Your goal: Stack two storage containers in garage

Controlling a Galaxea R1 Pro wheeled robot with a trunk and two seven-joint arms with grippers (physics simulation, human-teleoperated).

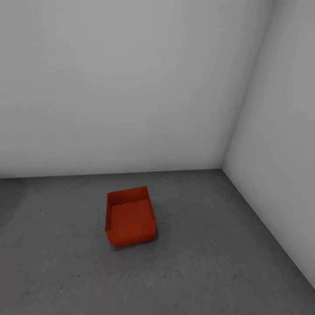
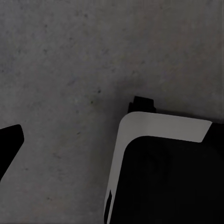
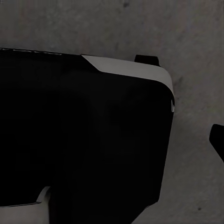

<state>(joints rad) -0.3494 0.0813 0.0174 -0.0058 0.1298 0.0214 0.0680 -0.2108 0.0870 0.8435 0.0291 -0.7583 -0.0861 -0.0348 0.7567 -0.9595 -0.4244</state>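
Note:
One orange-red open-top storage container (image 1: 130,217) sits upright on the dark grey concrete floor (image 1: 210,262) of the garage, near the corner where two plain white walls meet. Nothing touches it, and no arm reaches into the head view. In the left wrist view, one dark fingertip (image 2: 9,144) pokes in at the picture's edge over bare concrete. The right wrist view likewise shows a single dark fingertip (image 3: 217,140) at the picture's edge. With one finger of each pair showing, I cannot judge how the jaws stand. Nothing is held that I can see.
White walls (image 1: 131,87) close off the far side and the right side (image 1: 284,175). Concrete spreads around the container on every side. Both wrist views look down at my own black base with its white trim (image 2: 158,126) (image 3: 126,67).

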